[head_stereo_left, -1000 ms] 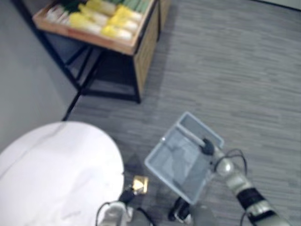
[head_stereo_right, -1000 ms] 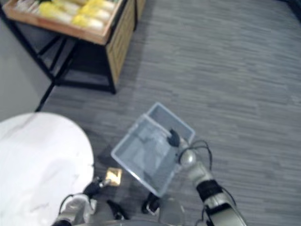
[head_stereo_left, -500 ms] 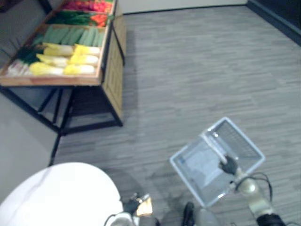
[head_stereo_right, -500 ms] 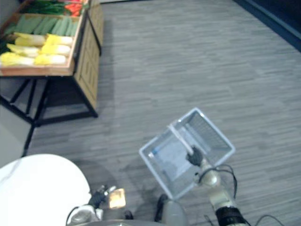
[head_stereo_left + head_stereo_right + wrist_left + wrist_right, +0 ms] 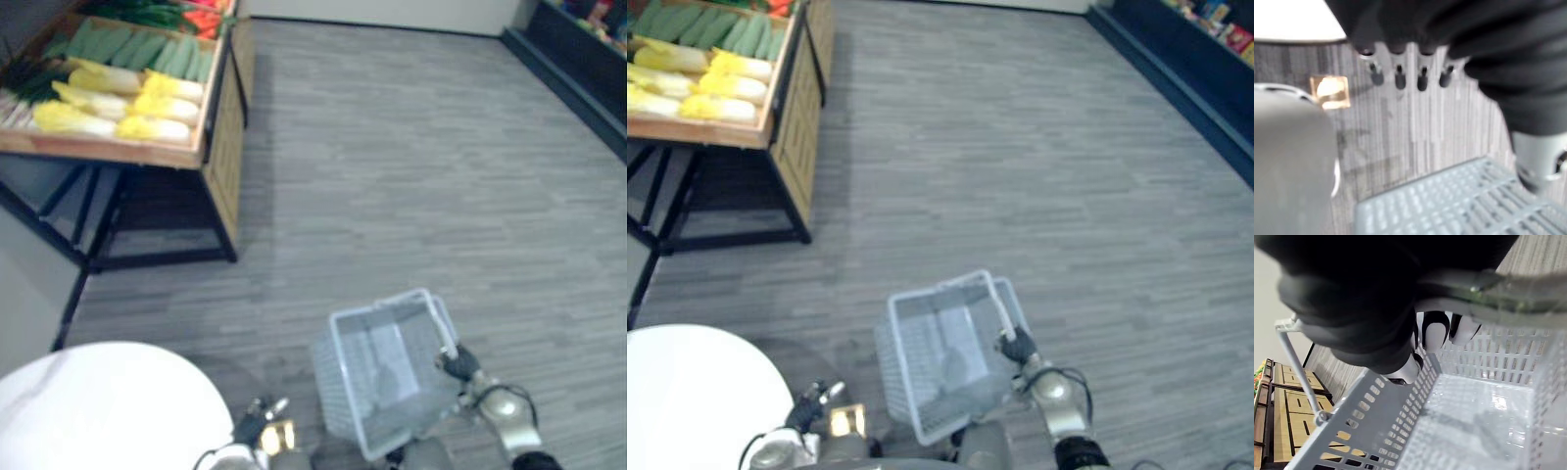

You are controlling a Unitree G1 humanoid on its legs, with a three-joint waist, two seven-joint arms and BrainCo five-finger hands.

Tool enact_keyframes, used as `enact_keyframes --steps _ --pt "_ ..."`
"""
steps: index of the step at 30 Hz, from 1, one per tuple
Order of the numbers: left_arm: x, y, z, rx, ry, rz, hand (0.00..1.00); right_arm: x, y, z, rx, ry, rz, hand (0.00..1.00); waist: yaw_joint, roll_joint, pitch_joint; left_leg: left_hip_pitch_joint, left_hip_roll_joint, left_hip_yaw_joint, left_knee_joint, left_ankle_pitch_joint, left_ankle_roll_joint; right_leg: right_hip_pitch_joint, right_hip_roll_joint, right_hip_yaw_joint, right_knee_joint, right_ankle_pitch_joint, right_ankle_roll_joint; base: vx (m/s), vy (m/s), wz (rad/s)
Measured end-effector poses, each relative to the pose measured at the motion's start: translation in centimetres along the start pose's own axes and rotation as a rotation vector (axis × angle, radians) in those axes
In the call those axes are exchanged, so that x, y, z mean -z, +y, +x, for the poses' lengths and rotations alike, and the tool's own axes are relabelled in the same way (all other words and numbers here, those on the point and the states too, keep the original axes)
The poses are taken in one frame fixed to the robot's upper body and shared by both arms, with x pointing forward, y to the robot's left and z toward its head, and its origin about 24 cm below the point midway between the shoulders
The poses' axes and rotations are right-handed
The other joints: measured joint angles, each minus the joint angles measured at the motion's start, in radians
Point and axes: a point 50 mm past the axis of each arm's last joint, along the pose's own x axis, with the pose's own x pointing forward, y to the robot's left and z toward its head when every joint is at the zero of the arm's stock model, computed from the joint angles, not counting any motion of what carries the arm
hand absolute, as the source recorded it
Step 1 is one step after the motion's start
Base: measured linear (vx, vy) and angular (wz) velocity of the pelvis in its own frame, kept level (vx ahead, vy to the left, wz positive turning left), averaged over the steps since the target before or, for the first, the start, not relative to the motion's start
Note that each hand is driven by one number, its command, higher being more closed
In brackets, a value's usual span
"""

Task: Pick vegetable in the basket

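**Basket in hand, vegetables not yet in reach**

Your right hand [image 5: 458,364] is clenched round the handle [image 5: 440,323], and its wrist view shows the fingers [image 5: 1436,334] curled under the pale bar. From it the basket [image 5: 338,392] hangs tilted, low over the floor and close in front of you. Its inside looks empty. Your left hand [image 5: 253,423] hangs low just beside the basket's other side, fingers loose and grasping nothing.

The vegetables lie on the stand [image 5: 223,147], well apart from both hands, up on your left past the table [image 5: 108,411]. Pale yellow cabbages [image 5: 147,103] fill the nearest rows. Cucumbers [image 5: 147,51] lie behind them, with something red further back that is too small to name.

Expect a cabbage to be bulky and fairly heavy, with soft outer leaves that bruise or tear. I'd wrap the free left hand round its thick middle, toward the firmer white end, rather than pinch a leaf. A cucumber should be stiff, lighter and smooth enough to slip, so take it across the middle.

The basket looks like light plastic mesh. It will likely swing and tip on its handle as weight drops in, so lower the vegetable rather than drop it.
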Motion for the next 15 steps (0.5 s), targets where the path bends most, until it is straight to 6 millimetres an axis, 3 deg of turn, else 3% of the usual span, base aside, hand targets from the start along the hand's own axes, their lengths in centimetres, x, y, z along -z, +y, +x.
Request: enact_keyframes --steps 1,2,3,4,5,6,7,8,9,10,11,12,13,15 --pt "-0.2 -0.1 0.1 0.004 -0.004 0.001 0.0 0.0 0.0 0.0 0.0 -0.001 0.011 1.0 -0.002 0.009 0.005 0.012 0.01 -0.012 -0.013 0.003 -0.005 -0.001 0.022 0.001 -0.095 -0.001 0.003 0.22 -0.077 0.41" --pt "-0.6 -0.2 0.3 0.014 -0.008 0.005 0.0 0.0 0.0 0.0 -0.007 -0.004 0.029 1.0 -0.007 0.022 0.014 0.032 0.023 -0.034 -0.033 0.008 -0.016 -0.02 0.046 0.011 -0.269 0.028 0.047 0.24 -0.096 0.59" --pt "-1.2 -0.2 0.6 0.018 -0.02 0.01 0.0 -0.1 -0.1 0.0 -0.017 -0.01 0.052 1.0 -0.021 0.02 0.016 0.041 0.031 -0.05 -0.032 0.004 -0.028 -0.045 0.046 0.03 -0.409 0.07 0.085 0.33 -0.166 0.62" --pt "-1.1 -0.2 0.6 0.018 -0.015 0.015 0.0 -0.2 -0.2 0.0 -0.019 -0.018 0.071 1.0 -0.023 0.014 0.021 0.051 0.032 -0.056 -0.025 -0.001 -0.04 -0.048 0.042 0.045 -0.468 0.09 0.099 0.36 -0.253 0.59" --pt "-1.2 0.1 0.6 0.015 -0.012 0.034 0.0 -0.2 -0.2 0.0 -0.015 -0.022 0.106 1.0 -0.021 0.003 0.028 0.071 0.032 -0.056 0.007 -0.019 -0.075 -0.056 0.027 0.068 -0.535 0.123 0.11 0.42 -0.344 0.49" --pt "-0.8 0.7 0.4 0.003 0.002 0.043 0.0 -0.1 0.2 0.0 -0.02 -0.018 0.124 1.0 -0.02 -0.007 0.031 0.098 0.04 -0.057 0.051 -0.052 -0.124 -0.05 0.014 0.083 -0.523 0.129 0.1 0.39 -0.352 0.47" --pt "-0.5 1.0 0.2 -0.003 0.015 0.047 0.0 -0.1 0.4 0.0 -0.025 -0.018 0.134 1.0 -0.021 -0.025 0.026 0.112 0.04 -0.058 0.074 -0.07 -0.141 -0.044 0.008 0.1 -0.497 0.119 0.084 0.43 -0.397 0.47" --pt "0.0 1.3 0.1 -0.012 0.039 0.048 0.0 -0.2 0.1 0.0 -0.014 -0.024 0.142 1.0 -0.024 -0.013 0.026 0.138 0.072 -0.06 0.112 -0.123 -0.157 -0.062 0.02 0.112 -0.389 0.179 0.033 0.34 -0.312 0.34" --pt "0.4 1.1 -0.1 -0.008 0.051 0.047 0.0 -0.2 -0.2 0.0 -0.005 -0.025 0.143 1.0 -0.022 0.006 0.014 0.14 0.095 -0.062 0.124 -0.143 -0.165 -0.08 0.036 0.102 -0.334 0.177 0.031 0.42 -0.373 0.23" --pt "1.2 0.8 -0.3 -0.004 0.077 0.041 0.0 -0.4 -0.8 0.1 0.004 -0.03 0.13 1.0 -0.012 0.036 0.006 0.136 0.139 -0.067 0.183 -0.147 -0.154 -0.102 0.065 0.087 -0.268 0.135 -0.004 0.39 -0.334 -0.2" --pt "1.5 0.2 -0.2 0.006 0.097 0.026 0.0 -0.6 -1.4 0.2 0.001 -0.028 0.11 1.0 0.004 0.059 0.007 0.062 0.186 -0.075 0.332 -0.094 -0.088 -0.101 0.103 0.081 -0.27 0.113 -0.025 0.39 -0.34 -0.31" --pt "1.7 0.1 -0.3 0.006 0.102 0.006 0.0 -0.9 -1.6 0.3 -0.002 -0.035 0.098 1.0 0.003 0.071 0.006 0.01 0.209 -0.093 0.423 -0.042 -0.061 -0.091 0.123 0.076 -0.282 0.106 -0.034 0.37 -0.301 -0.37" --pt "2.0 0.1 -0.4 0.003 0.115 0.001 0.0 -0.6 -2.0 0.2 -0.014 -0.022 0.069 1.0 0.005 0.09 0.01 -0.084 0.231 -0.154 0.59 0.055 -0.046 -0.049 0.159 0.074 -0.322 0.099 -0.046 0.37 -0.244 -0.21" --pt "2.1 0.1 -0.5 0.001 0.113 -0.003 0.0 0.2 -1.8 -0.3 -0.043 0.004 0.064 1.0 0.005 0.092 0.018 -0.153 0.184 -0.211 0.744 0.021 -0.071 0.045 0.188 0.077 -0.381 0.085 -0.068 0.4 -0.172 -0.11"
